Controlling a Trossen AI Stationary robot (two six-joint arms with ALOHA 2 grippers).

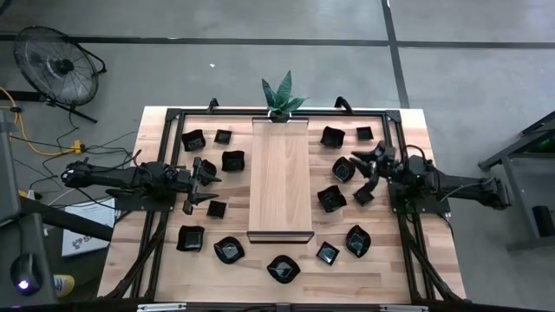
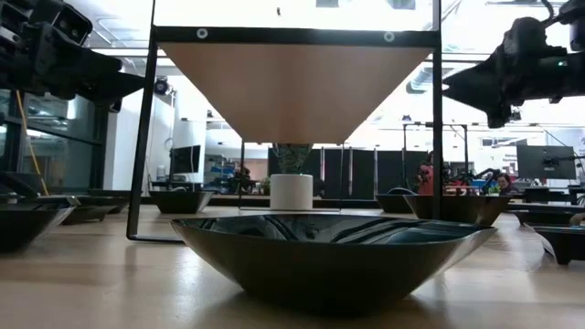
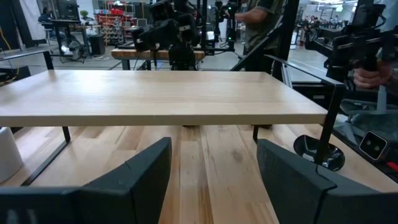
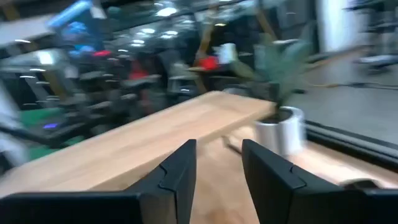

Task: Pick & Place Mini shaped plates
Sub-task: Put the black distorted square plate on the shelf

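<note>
Plates [image 1: 331,198] scattered on the table [image 1: 165,286] on both sides of the raised board [image 1: 279,178], none on it yet; likely the board is the drop spot, kept bare in the middle so either arm can reach it. Left gripper [image 1: 199,184] hovers released among the left-hand plates, facing the board. Right gripper [image 1: 368,172] hangs released over the right-hand group, holding nothing. Potted plant [image 1: 282,97] stands at the board's far end.
</note>
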